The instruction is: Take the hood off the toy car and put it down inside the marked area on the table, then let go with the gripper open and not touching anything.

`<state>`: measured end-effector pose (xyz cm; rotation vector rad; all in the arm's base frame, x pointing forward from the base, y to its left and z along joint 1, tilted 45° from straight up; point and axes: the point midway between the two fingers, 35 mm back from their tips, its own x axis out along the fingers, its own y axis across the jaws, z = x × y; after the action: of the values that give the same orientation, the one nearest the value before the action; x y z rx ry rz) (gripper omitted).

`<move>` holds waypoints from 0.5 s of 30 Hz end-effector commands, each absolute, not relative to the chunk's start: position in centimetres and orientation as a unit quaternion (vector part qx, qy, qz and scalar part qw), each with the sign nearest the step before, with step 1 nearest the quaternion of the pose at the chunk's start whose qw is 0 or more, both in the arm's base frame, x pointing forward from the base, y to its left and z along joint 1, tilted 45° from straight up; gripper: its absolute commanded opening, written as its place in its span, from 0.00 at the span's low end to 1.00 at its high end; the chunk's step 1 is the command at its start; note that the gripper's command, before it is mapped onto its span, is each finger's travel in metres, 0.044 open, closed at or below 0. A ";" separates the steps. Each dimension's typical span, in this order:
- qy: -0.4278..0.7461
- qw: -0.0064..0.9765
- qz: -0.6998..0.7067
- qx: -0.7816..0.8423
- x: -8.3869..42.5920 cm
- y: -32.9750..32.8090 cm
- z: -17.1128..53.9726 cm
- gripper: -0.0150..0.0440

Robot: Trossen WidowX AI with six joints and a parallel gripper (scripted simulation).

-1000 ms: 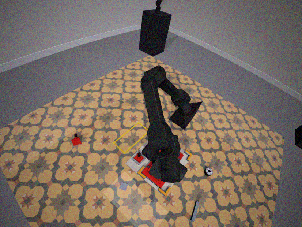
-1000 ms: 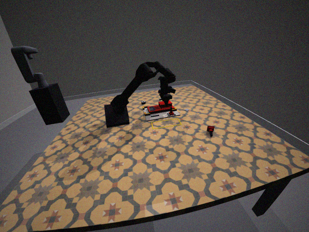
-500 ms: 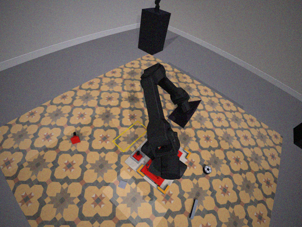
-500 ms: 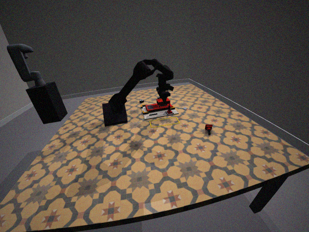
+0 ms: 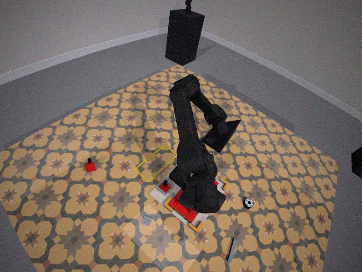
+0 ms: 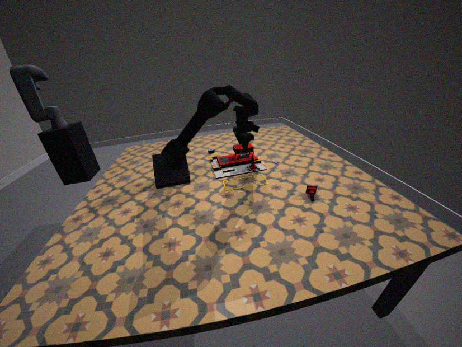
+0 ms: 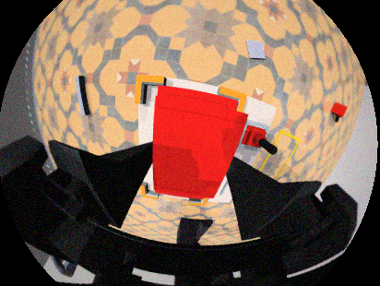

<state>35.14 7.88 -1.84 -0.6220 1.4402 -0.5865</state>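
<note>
Above the toy car (image 5: 182,208) (image 6: 224,160), arm (image 5: 187,123) (image 6: 196,125) bent over, fingers (image 5: 188,196) (image 6: 245,141) set wide and clamped on the red hood (image 6: 242,149) (image 7: 198,138). One finger on each side of it in the wrist view. Exterior view has the hood up over the car body; can't confirm full clearance underneath. Top view: arm hides the grip.

Car is on the pale board (image 5: 157,197) (image 6: 220,174) (image 7: 264,109), between orange corner brackets (image 5: 195,227) (image 6: 214,158) (image 7: 149,79). Same board carries a red block with an upright black knob (image 5: 165,187) (image 6: 253,167) (image 7: 254,137).

Yellow outline (image 5: 141,175) (image 6: 246,186) (image 7: 290,136) = marked area, on the counter (image 5: 116,219) (image 6: 208,239) (image 7: 207,60) just beside the board. Hood isn't in it; release still to do.

Other parts on the counter: second red block with black peg (image 5: 90,167) (image 6: 311,190) (image 7: 338,110) well apart from the board, small grey tile (image 5: 146,220) (image 6: 276,161) (image 7: 255,50) near it, narrow grey bar (image 5: 232,250) (image 7: 83,95), and black-and-white round piece (image 5: 248,202) (image 6: 211,150).
</note>
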 end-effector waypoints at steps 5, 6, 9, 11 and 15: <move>0.636 0.674 -0.258 -0.272 35.1 10.4 0.5 0.25; 0.636 0.674 -0.258 -0.272 35.0 10.6 0.7 0.25; 0.637 0.672 -0.258 -0.276 35.1 9.7 0.3 0.25; 0.637 0.672 -0.257 -0.275 35.1 9.2 1.0 0.25; 0.638 0.672 -0.256 -0.274 35.1 8.0 2.5 0.25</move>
<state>35.04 8.87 1.07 -0.6191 1.4436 -0.5792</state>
